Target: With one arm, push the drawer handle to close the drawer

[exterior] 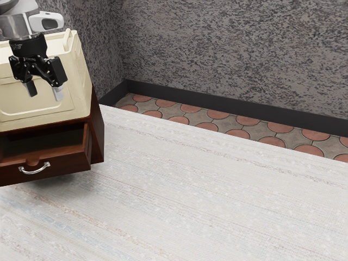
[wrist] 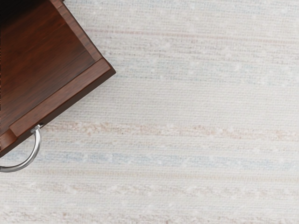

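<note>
Drawer [exterior: 68, 165] juts out, glossy red-brown with silver handle [exterior: 33, 172], claw [exterior: 44, 92] well open, empty.

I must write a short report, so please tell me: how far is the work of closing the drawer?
Nothing looks finished: the drawer stands open, its inside visible in both views. In hand: the gripper hangs above the handle, fingers apart, nothing between them, not touching it. Left: likely come down in front of the handle, then push until the drawer is closed.
</note>
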Controlling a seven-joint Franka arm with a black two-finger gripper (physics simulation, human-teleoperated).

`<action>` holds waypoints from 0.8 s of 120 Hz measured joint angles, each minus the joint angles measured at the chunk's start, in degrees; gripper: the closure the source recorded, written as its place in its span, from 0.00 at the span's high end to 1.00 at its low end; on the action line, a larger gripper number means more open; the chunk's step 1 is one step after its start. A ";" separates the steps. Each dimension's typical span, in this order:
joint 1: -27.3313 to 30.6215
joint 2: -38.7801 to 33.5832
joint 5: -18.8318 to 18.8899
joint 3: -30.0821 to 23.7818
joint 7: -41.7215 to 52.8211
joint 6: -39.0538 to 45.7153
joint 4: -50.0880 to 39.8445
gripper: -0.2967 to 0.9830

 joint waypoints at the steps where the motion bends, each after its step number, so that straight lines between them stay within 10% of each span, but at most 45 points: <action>1: 0.00 -0.01 0.00 0.00 0.00 0.00 -0.01 0.77; 48: -0.18 -0.89 -0.23 -1.48 -0.89 0.90 -0.11 0.77; 71: 1.18 -5.09 2.36 -2.11 -1.57 -3.96 14.02 0.77; 96: 9.90 -40.43 0.75 7.74 -3.62 -3.99 -24.69 0.77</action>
